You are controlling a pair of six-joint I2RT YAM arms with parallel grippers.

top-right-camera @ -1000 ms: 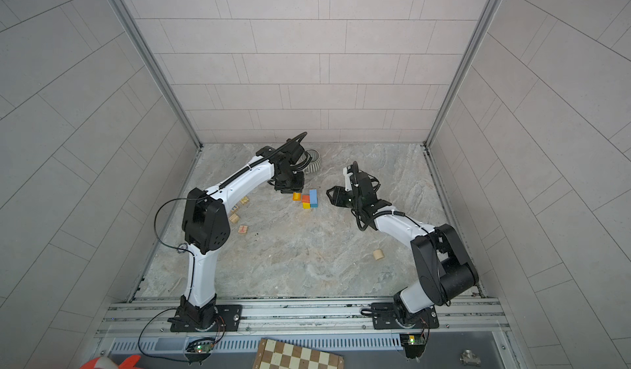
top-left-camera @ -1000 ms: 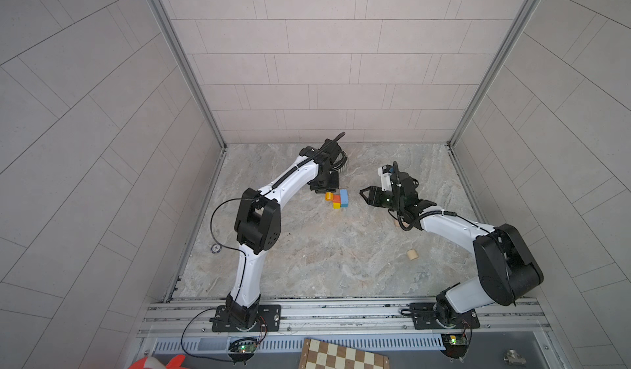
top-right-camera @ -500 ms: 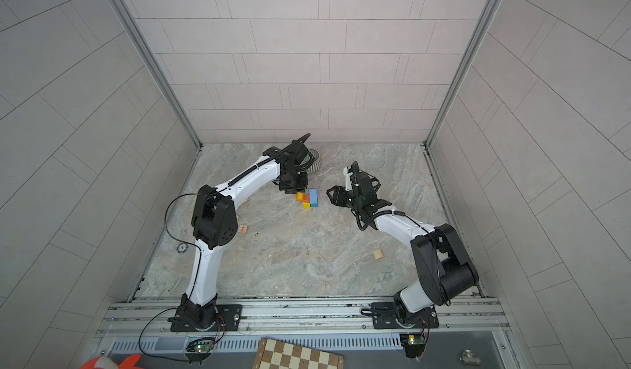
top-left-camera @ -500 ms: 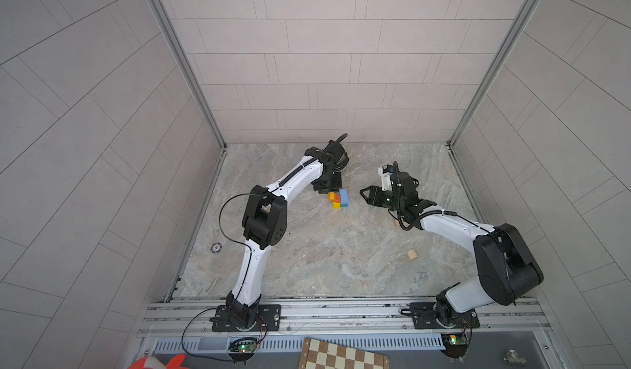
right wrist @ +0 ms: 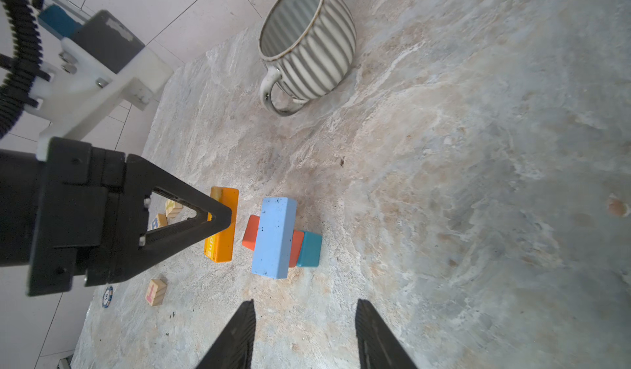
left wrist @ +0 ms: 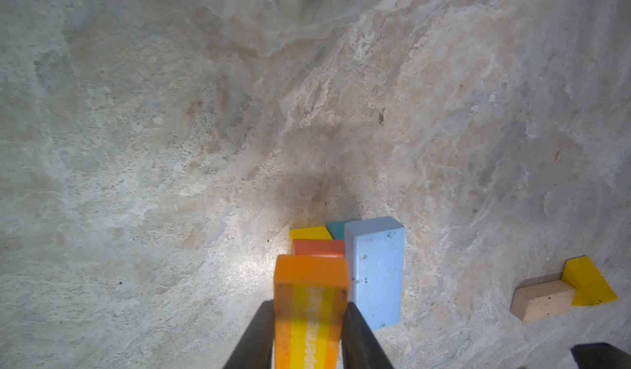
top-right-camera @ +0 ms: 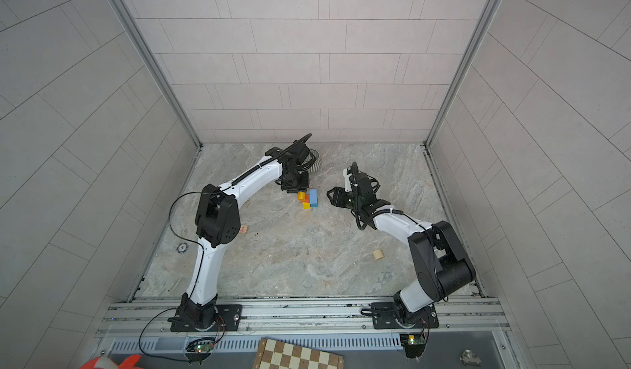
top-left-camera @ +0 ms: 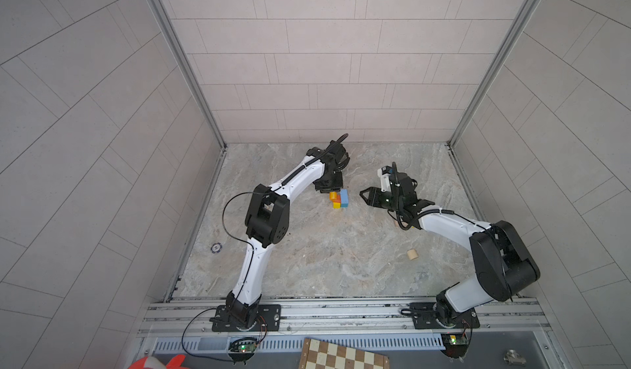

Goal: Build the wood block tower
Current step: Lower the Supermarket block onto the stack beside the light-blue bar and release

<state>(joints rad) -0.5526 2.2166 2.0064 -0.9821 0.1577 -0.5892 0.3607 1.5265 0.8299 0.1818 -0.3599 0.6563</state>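
Left gripper [left wrist: 309,306] is clenched on an orange block [left wrist: 310,282] with a yellow stripe, a dark finger pressed against each long side. In both top views the left gripper is found just above the centre of the marbled table [top-left-camera: 307,265], at the upper left edge of the wood block tower [top-left-camera: 341,200]. The held block is kept just beside the tower; whether it touches the table cannot be told. The right gripper [right wrist: 307,329] is released and empty. Its jaws are spread wide and aimed at the tower from the right side of both top views, with a bare strip of table left between.

The tower is low. A light blue brick [right wrist: 275,237] is laid across an orange-red block [right wrist: 251,237], a teal block [right wrist: 310,249] is set against them, and a yellow block [left wrist: 309,233] is seen at the base.

A grey ribbed mug [right wrist: 307,43] is stood near the back wall. A lettered cube [right wrist: 156,292] and a poker chip [top-left-camera: 215,247] are placed towards the left of the table. A plain wooden cylinder [top-left-camera: 412,254] is seen at the lower right, well apart from the tower. A plain wooden block [left wrist: 543,304] and a yellow wedge [left wrist: 589,282] are laid side by side. A chessboard [top-left-camera: 341,355] is cut off by the bottom edge of both top views.
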